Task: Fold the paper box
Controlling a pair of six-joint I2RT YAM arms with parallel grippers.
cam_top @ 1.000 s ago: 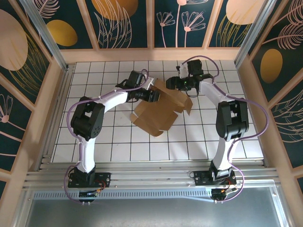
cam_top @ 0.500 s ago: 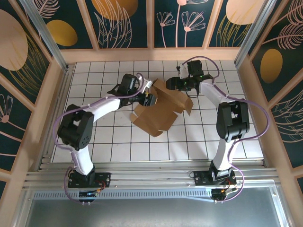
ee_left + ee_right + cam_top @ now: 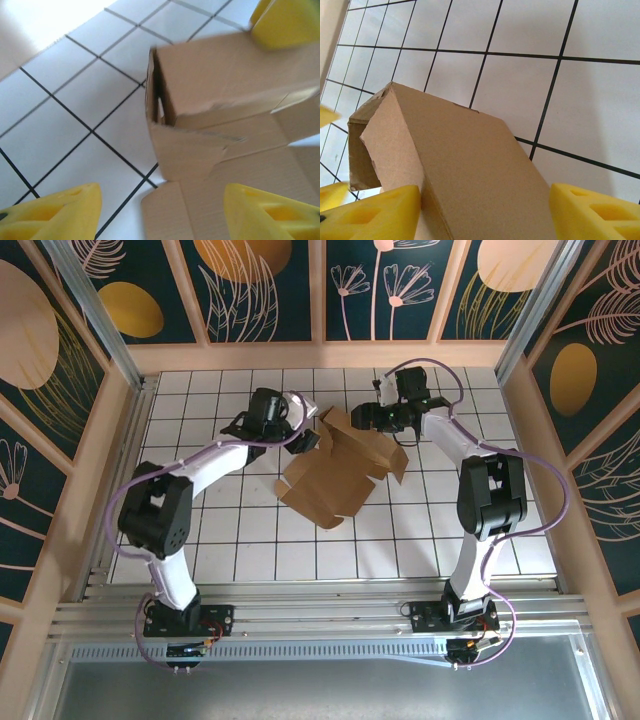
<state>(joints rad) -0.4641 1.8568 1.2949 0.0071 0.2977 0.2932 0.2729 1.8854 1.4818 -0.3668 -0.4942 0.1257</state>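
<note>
Brown corrugated cardboard, the paper box point(image 3: 335, 480) lies half-formed near the middle of the white tiled table point(image 3: 250, 540). Its flat flaps spread toward 6 o'clock, and a raised, folded wall stands at its 12 o'clock end. At the box's 10 o'clock I see the left gripper point(image 3: 308, 439) just beside that wall, its yellow fingers point(image 3: 60, 212) spread wide with nothing between them. At the box's 1 o'clock the right gripper point(image 3: 372, 420) straddles an upright panel with its jaws apart. The cardboard sits close against one pad and reaches the other too, so it is clamped.
</note>
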